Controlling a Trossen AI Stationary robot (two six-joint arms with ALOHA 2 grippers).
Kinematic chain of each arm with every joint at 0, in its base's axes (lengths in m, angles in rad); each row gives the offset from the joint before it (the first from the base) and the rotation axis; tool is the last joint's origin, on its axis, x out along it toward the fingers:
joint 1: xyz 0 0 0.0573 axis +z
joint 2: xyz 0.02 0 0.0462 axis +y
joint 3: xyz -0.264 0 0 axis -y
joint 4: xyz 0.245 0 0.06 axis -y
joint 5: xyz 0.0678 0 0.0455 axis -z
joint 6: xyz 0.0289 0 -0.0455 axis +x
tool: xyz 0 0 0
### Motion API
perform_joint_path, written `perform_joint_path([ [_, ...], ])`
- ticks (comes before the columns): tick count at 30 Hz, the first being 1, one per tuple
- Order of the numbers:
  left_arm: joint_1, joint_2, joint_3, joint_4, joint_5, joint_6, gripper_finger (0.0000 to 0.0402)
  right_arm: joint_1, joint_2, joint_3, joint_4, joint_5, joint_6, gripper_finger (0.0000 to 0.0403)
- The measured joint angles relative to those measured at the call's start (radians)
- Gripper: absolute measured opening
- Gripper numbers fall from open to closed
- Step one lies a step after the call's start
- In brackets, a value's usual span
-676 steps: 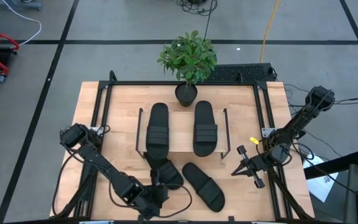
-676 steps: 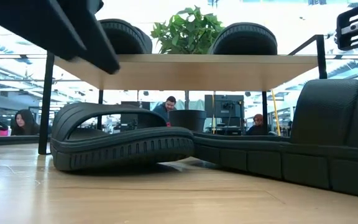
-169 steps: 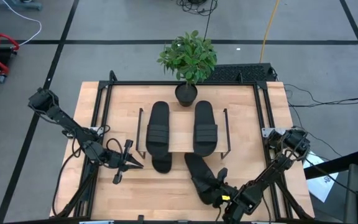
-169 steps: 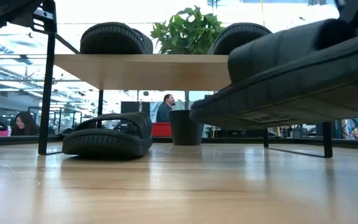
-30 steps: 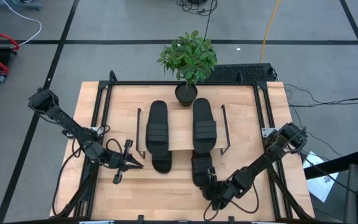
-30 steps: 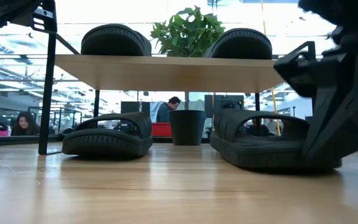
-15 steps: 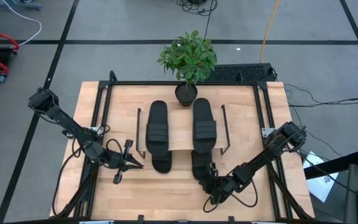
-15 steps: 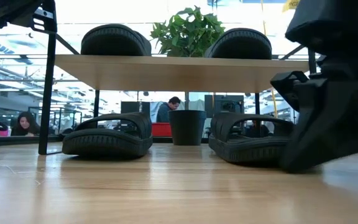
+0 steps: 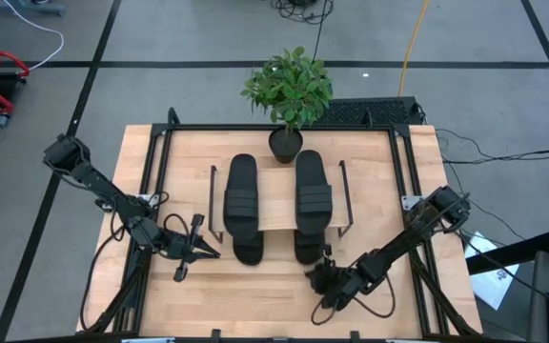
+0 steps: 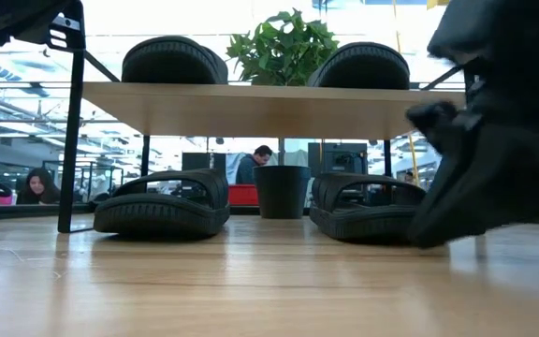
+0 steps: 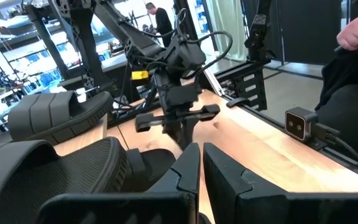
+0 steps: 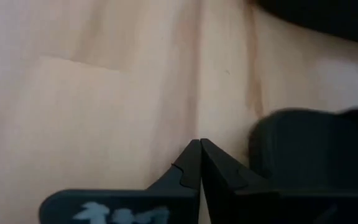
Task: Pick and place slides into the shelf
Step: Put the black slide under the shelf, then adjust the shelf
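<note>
The shelf (image 9: 276, 205) stands mid-table with two black slides (image 9: 241, 193) (image 9: 313, 189) lying on its top board (image 10: 269, 108). Two more slides rest on their soles on the table under it, the left one (image 10: 162, 206) and the right one (image 10: 363, 213). Their toes (image 9: 248, 251) (image 9: 307, 252) stick out toward the near edge. My right gripper (image 9: 316, 276) is shut, low at the right slide's toe. My left gripper (image 9: 201, 251) waits shut to the left of the shelf. My right gripper's shut fingers (image 12: 199, 155) slant down from the near right, tips at the tabletop just by the right lower slide's toe end (image 9: 308, 259). A dark shape (image 12: 303, 143) lies beside one finger. The gripper's own body hides the meeting place, so I cannot tell whether it touches.
A potted plant (image 9: 287, 90) stands behind the shelf at the far edge. Black rails (image 9: 160, 171) run along the table's sides. Bare wood (image 9: 255, 305) lies near the front edge. People (image 10: 251, 164) sit in the room beyond.
My right gripper has gone down and toward the shelf with its fingers shut. The right lower slide has gone from lying aslant in front of the shelf to resting partly under it.
</note>
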Motion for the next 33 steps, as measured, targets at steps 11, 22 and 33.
perform_joint_path([
  [11,-0.031,0.000,0.032,0.020,-0.044,-0.032,0.0024,0.205,-0.207,0.003,-0.070,0.299,-0.149,0.0000],
  [22,-0.245,0.000,0.283,-0.524,-0.571,-0.184,0.0024,0.382,-0.511,0.003,-0.781,0.703,0.514,0.0000],
  [33,-0.289,0.002,0.275,-0.528,-0.941,-0.370,0.0024,0.363,-0.646,0.003,-1.174,0.686,0.852,0.0000],
])
